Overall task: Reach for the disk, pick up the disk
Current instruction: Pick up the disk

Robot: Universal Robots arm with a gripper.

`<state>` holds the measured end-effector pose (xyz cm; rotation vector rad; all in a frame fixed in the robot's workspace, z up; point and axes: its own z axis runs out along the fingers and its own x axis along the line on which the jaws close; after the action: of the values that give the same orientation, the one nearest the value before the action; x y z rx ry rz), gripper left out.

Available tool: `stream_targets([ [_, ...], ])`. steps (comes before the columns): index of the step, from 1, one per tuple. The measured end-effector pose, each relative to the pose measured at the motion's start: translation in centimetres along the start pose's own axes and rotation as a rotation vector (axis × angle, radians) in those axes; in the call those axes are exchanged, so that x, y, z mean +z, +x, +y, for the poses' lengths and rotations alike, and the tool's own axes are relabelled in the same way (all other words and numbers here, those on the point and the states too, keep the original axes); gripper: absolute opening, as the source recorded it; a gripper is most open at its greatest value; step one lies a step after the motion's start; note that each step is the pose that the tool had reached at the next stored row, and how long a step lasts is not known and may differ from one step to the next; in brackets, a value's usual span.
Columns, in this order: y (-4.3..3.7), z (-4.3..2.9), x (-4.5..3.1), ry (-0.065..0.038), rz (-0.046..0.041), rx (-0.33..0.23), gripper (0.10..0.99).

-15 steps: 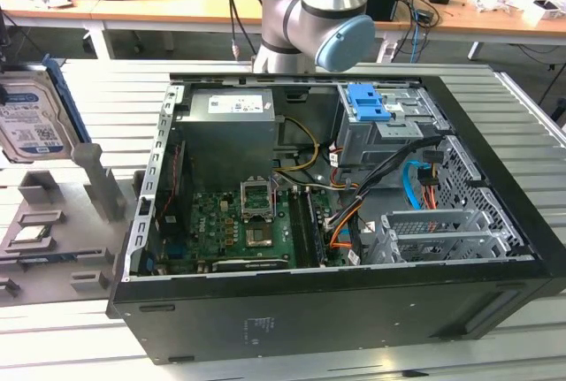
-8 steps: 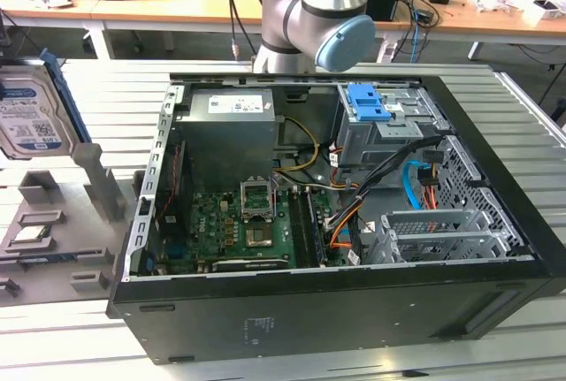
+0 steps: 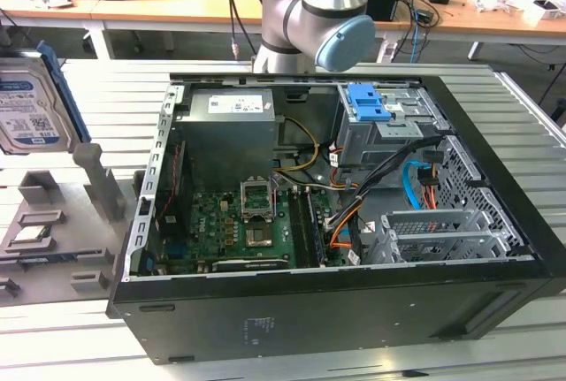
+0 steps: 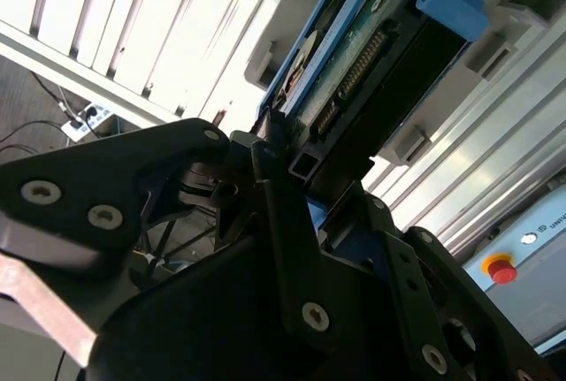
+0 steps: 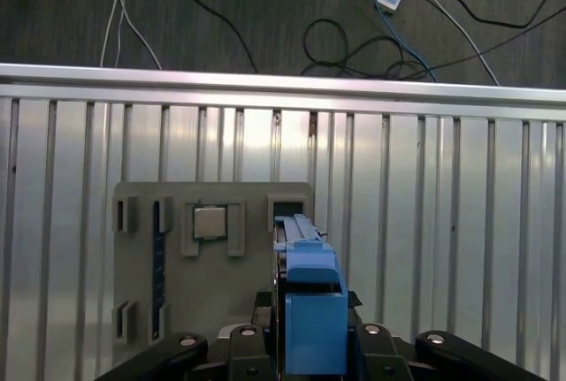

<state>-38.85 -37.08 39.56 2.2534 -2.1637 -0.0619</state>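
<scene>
The fingers (image 4: 281, 222) are clamped on the disk (image 3: 26, 107), holding it edge-up well above the grey holder (image 5: 221, 293) on the slatted worktop (image 5: 442, 222), where it looks stiff, fairly heavy and knock-sensitive, best gripped by its blue-framed sides, not its connector end.

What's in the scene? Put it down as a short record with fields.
gripper: gripper shut on the disk's edge, in the second wrist view
disk: disk held on edge over the holder, blue frame on
holder: grey holder lying on the table
chip: chip sitting in a holder pocket
case: case open, on its side, to the exterior view's right of the holder
table: slatted metal table
</scene>
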Motion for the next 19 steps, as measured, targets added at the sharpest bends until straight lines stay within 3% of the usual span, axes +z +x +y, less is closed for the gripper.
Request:
stream_targets([
  [19,-0.02,-0.13,-1.87,0.000,-0.0003,0.000,0.369],
])
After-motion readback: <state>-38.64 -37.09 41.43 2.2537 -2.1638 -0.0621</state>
